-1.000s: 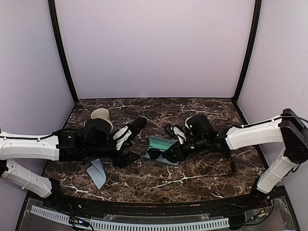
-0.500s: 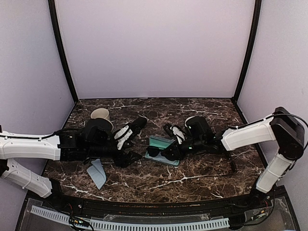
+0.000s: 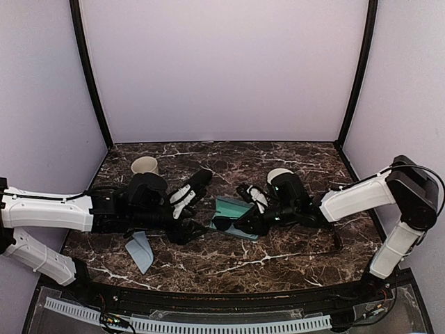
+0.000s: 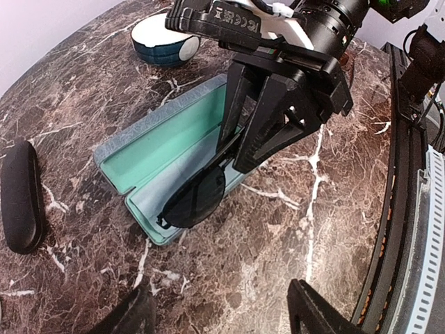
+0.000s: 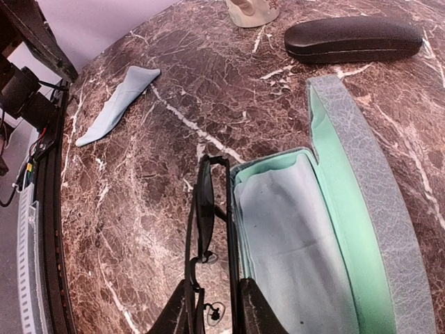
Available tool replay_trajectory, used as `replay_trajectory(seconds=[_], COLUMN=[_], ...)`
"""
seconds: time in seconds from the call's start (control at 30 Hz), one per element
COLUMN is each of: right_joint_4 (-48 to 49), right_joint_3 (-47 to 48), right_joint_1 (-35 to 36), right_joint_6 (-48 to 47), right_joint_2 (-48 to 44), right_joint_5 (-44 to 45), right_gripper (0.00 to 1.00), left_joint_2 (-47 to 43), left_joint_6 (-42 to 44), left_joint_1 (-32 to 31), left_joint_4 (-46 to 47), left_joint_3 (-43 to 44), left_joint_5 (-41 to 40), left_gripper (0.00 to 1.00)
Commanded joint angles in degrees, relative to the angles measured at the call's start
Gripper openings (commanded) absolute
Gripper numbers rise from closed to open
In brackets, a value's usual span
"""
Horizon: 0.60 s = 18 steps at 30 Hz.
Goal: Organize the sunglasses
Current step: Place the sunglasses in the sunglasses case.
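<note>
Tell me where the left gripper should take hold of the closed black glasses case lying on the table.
Grip the black case across its narrow width at mid-length, coming straight down from above. It lies flat and closed, long with rounded ends that would likely slip, while its long sides run roughly parallel. The left gripper is open and holds nothing.

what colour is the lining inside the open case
The case lining is mint green, clearest in the right wrist view.

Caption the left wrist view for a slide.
Right gripper holds dark sunglasses at the edge of the open mint-lined case on the marble table.
</note>
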Motion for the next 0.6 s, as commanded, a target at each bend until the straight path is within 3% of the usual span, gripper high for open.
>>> replay_trajectory(seconds=[0.0,0.5,0.57], right_joint_4=[5.9,23.7,25.6], right_joint_3=[-1.6,-7.0,-7.9], right_joint_1=[-0.9,-1.2,-1.4], right_joint_6=[-1.1,-1.1,6.6], right_joint_2=[0.2,3.6,3.6], right_joint_5=[-0.2,-0.2,4.0], right_gripper=[0.23,0.23,0.22], left_joint_2=[0.4,1.5,1.6], left_joint_6=[-0.8,-1.1,-1.2], left_joint_1=[0.3,0.3,0.3], left_joint_4=[1.6,2.0,2.1], left_joint_3=[1.6,1.7,1.7], left_joint_5=[1.2,3.0,3.1], left_gripper=[0.66,0.66,0.66])
